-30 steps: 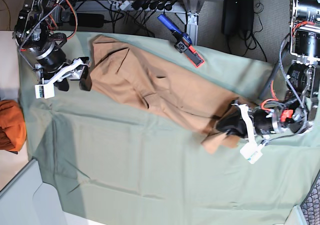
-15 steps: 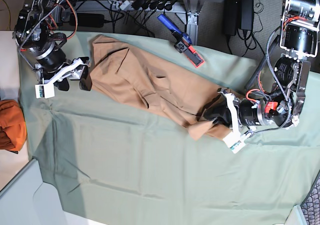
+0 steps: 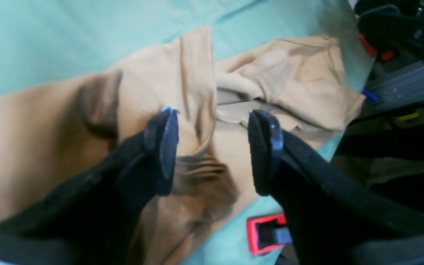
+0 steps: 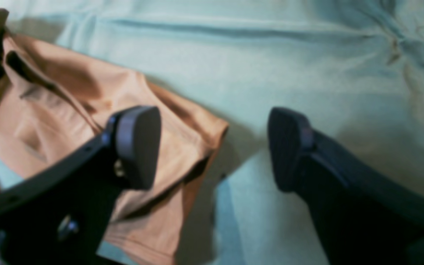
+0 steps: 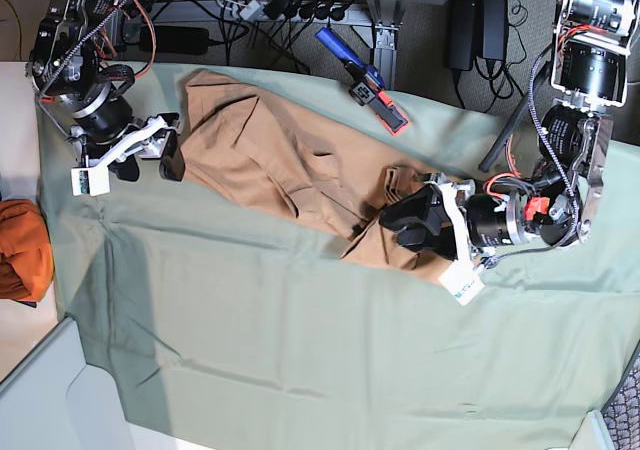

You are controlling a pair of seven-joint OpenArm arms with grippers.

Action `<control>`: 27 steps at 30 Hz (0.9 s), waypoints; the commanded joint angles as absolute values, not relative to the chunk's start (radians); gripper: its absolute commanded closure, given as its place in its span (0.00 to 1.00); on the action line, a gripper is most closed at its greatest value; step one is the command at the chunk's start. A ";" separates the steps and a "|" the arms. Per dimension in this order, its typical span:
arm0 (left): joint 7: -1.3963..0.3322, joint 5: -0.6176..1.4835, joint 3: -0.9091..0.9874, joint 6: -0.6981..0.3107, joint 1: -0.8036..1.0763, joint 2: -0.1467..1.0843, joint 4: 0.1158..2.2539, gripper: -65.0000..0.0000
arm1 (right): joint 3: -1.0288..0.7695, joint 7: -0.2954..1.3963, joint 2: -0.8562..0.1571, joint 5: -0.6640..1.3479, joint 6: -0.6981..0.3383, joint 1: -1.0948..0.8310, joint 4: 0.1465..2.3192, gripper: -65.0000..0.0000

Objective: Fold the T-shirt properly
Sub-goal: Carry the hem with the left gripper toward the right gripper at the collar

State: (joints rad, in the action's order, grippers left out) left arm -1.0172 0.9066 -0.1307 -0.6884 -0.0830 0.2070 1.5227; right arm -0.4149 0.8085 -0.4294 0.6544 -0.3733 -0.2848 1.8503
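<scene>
The tan T-shirt (image 5: 290,160) lies crumpled in a slanted band across the pale green cloth sheet (image 5: 300,340). Its lower right end is bunched and folded back. My left gripper (image 5: 401,225) hovers over that bunched end, jaws open and empty. In the left wrist view my left gripper (image 3: 212,147) has its fingers apart with the T-shirt (image 3: 193,92) under them. My right gripper (image 5: 148,164) is open beside the T-shirt's upper left edge. In the right wrist view my right gripper (image 4: 214,147) has one finger over a T-shirt (image 4: 87,121) corner and the other over bare green cloth.
A darker orange cloth bundle (image 5: 20,250) lies off the sheet at the left edge. A blue and red tool (image 5: 365,82) lies at the sheet's back edge, and it also shows in the left wrist view (image 3: 267,232). Cables and a power strip (image 5: 300,8) lie behind. A grey panel (image 5: 40,400) sits at the front left.
My left gripper moved left along the T-shirt, dragging its lower right end back over the body, and now stands open. The right arm has not moved.
</scene>
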 commanded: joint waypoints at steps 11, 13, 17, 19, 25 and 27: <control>-1.121 1.089 -0.078 -0.698 -0.097 0.249 1.596 0.48 | -0.501 0.850 -0.439 0.684 -0.448 -0.335 1.866 0.32; -1.124 1.114 -0.078 -0.698 -0.097 0.264 1.629 0.48 | -0.538 0.854 -0.416 0.698 -0.449 -0.356 1.866 0.32; -1.121 1.119 -0.080 -0.698 -0.097 0.260 1.665 0.48 | -0.562 0.862 -0.361 0.717 -0.450 -0.394 1.857 0.32; -1.118 1.109 -0.078 -0.698 -0.101 0.261 1.665 0.48 | -0.562 0.862 -0.332 0.719 -0.450 -0.394 1.847 0.32; -1.009 0.939 0.022 -0.698 -0.105 0.277 1.645 0.48 | -0.562 0.860 -0.290 0.727 -0.450 -0.393 1.845 0.32; -0.970 0.909 0.027 -0.698 -0.105 0.290 1.605 0.52 | -0.562 0.859 -0.284 0.727 -0.450 -0.392 1.845 0.32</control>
State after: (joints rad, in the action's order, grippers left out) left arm -0.9867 0.8890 0.0265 -0.6891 -0.0895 0.2859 1.5921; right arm -0.5533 0.8799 -0.2707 0.7109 -0.3702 -0.3939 1.8317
